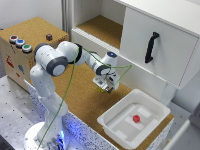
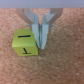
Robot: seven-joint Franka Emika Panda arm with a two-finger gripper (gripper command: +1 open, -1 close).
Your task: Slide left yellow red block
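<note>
Starting at the exterior view's left, a cork-covered box (image 1: 30, 42) is sitting with three coloured buttons (image 1: 20, 43) on its front, and the white arm (image 1: 50, 62) is rising from its base beside it and reaching across the cork table (image 1: 82, 95) toward the middle of the scene. There the gripper (image 1: 106, 86) is hanging low over the cork, and a speck of yellow is showing at its tip, which I am taking to be the yellow red block (image 1: 104, 90).

The wrist view is making this clearer: the yellow red block (image 2: 26, 44) is resting on the cork, and the gripper (image 2: 41, 39) is standing with its fingers (image 2: 36, 27) drawn close together and touching the block's side, not wrapped around it (the block's top face is carrying a dark bar, and a side face a T-like mark). The jaws are reading as closed on nothing.

Farther toward the exterior view's right, a white tray (image 1: 125, 131) is holding a small red block (image 1: 136, 118), well apart from the gripper.

My judgement is that the approach is done and contact is made, while the sideways slide is either only starting or not begun.
</note>
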